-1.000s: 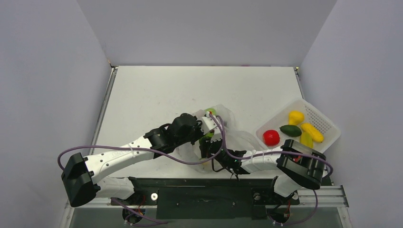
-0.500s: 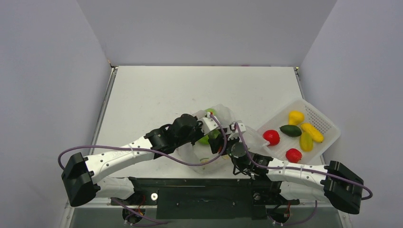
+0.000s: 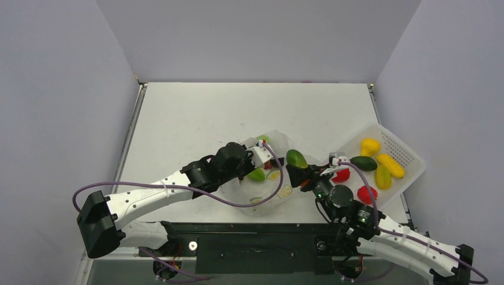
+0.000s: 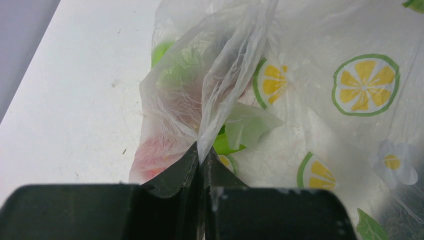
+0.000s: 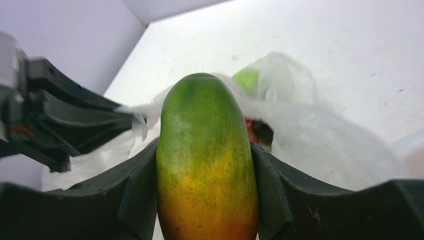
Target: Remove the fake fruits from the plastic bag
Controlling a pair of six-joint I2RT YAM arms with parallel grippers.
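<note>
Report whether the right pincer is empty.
No, the right pincer is clamped on a green-and-orange mango.

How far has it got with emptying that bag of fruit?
Done: six fruits lie in the white basket. In hand: the right gripper holds a green-orange mango outside the plastic bag, while the left gripper pinches the bag's film. Left: a lime green fruit and something reddish show through the bag, so at least those remain.
</note>
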